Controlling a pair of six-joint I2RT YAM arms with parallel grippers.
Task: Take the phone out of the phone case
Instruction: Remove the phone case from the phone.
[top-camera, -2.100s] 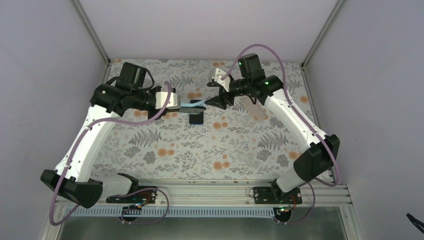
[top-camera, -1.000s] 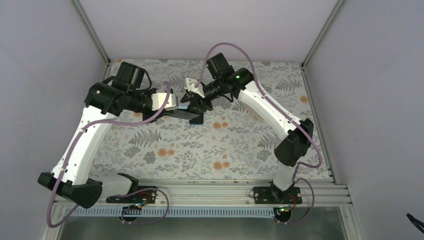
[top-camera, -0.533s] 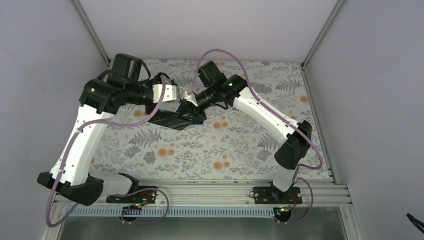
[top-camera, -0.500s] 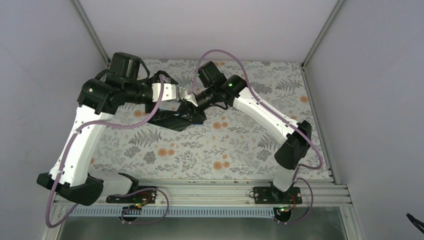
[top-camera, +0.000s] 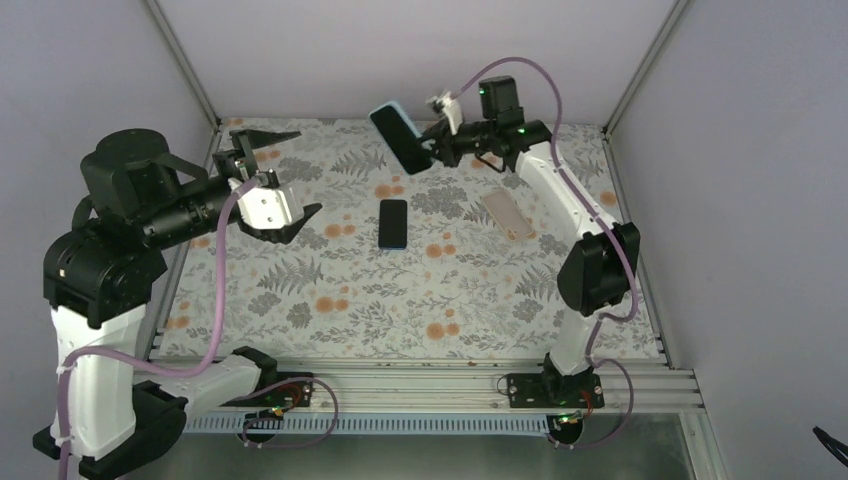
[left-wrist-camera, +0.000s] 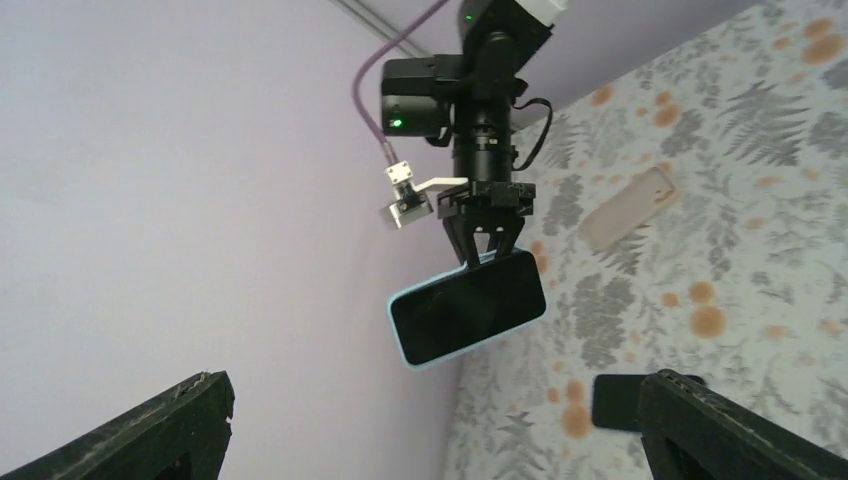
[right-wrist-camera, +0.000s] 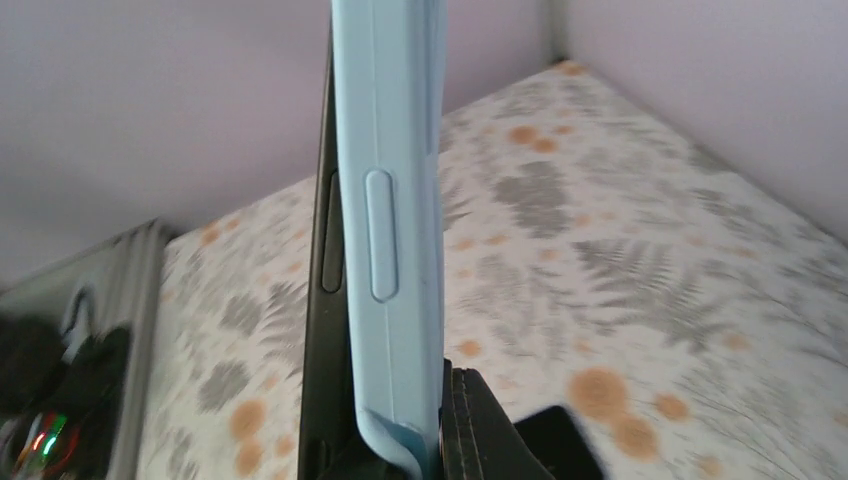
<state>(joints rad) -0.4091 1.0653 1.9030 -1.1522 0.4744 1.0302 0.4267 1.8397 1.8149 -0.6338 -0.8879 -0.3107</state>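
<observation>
The phone (top-camera: 400, 138), black screen with a pale light-blue rim, hangs in the air near the back wall with my right gripper (top-camera: 434, 152) shut on one long side. From the left wrist view the phone (left-wrist-camera: 467, 308) faces me, screen dark. Edge-on in the right wrist view, the phone (right-wrist-camera: 390, 250) shows a light-blue back layer whose lower corner curls off the dark front layer. The phone case (top-camera: 507, 215), a thin pale beige shell, lies flat on the table, apart from both grippers. My left gripper (top-camera: 310, 169) is open and empty, far left of the phone.
A second black phone (top-camera: 393, 222) with a darker blue rim lies flat mid-table, below the held one. The floral table cover (top-camera: 440, 300) is walled at the back and both sides. Metal rails (top-camera: 420, 380) run along the near edge.
My left gripper opened, let go and drew back to the left. My right arm moved the phone away toward the back wall.
</observation>
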